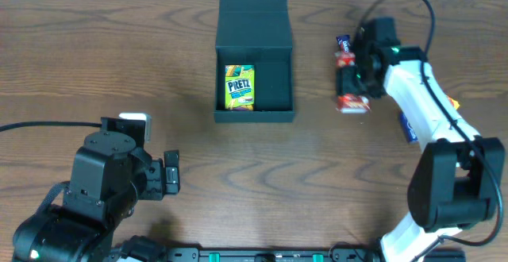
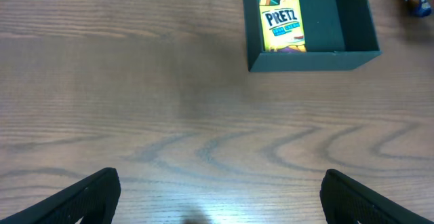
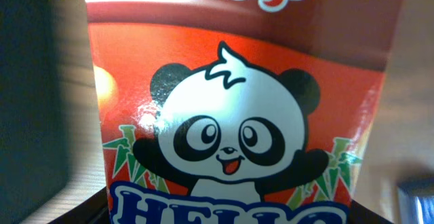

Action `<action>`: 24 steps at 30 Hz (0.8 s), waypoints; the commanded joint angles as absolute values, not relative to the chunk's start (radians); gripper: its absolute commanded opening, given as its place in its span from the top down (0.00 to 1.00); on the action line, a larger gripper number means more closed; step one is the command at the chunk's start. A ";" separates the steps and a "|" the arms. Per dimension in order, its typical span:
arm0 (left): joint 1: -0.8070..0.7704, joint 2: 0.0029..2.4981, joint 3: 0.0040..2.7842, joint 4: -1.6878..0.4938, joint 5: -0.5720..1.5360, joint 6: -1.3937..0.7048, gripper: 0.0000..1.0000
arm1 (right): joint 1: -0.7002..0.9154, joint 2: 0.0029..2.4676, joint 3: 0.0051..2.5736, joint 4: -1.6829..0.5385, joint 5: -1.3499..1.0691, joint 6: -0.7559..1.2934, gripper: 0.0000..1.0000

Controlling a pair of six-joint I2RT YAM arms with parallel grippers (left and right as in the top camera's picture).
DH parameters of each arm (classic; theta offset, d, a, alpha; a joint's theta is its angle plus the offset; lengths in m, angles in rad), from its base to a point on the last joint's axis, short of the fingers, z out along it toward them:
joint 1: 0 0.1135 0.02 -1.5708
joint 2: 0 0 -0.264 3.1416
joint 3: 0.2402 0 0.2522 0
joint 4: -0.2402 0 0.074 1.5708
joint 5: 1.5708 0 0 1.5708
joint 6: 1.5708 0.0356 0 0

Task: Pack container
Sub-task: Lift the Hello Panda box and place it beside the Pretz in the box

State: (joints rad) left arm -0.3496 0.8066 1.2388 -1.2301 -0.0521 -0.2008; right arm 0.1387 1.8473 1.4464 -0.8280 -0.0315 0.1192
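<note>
Overhead: container [image 1: 254, 115] sits at the table's [image 1: 95, 63] far centre, flap lid open and lying back. Yellow Pretz packet [image 1: 240, 87] lies flat in its left half. Left gripper [image 1: 171, 175] near the front-left edge, well apart from the container, fingers [image 2: 88, 197] spread wide, holding nothing. Right gripper [image 1: 353, 87] is down on a red Hello Panda box [image 1: 353, 102] just right of the container; the box fills the right wrist view, grip cannot be told. Blue-wrapped bar [image 1: 343, 43] lies just beyond it.
</note>
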 commanded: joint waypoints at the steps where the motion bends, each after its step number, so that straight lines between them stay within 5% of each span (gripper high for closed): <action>1: -0.347 0.804 1.251 -1.230 -0.052 -0.179 0.05 | 0.232 1.842 1.538 -0.825 -0.054 0.176 0.35; 11: -0.347 0.804 1.251 -1.230 -0.052 -0.179 0.05 | 0.470 1.853 1.591 -0.638 -0.049 0.339 0.32; 24: -0.347 0.804 1.251 -1.231 -0.052 -0.179 0.05 | 0.571 1.993 1.590 -0.624 0.075 0.501 0.31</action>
